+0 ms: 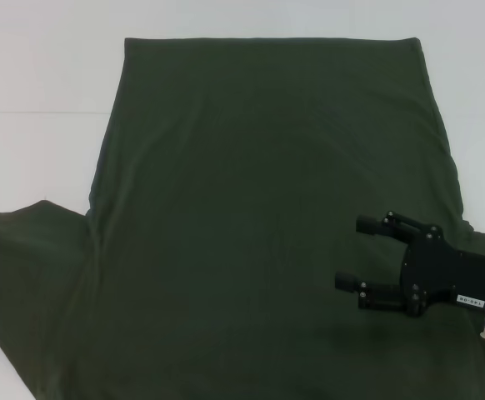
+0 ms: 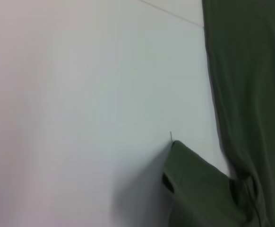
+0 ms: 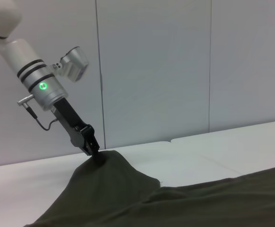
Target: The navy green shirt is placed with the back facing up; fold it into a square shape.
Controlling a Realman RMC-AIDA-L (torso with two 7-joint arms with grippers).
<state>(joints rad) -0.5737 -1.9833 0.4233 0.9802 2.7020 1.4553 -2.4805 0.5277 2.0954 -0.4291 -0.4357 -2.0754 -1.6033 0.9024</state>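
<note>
Left gripper: clamped on the left sleeve of the navy green shirt, lifting its tip clear of the desk. Shirt: flat, plain side up, long axis running away from the robot. Right gripper: spread wide above the shirt's right side, gripping nothing.

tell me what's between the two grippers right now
Only the navy green shirt: in the head view its plain back fills the stretch from the open right gripper to the left gripper, shut on the left sleeve.
</note>
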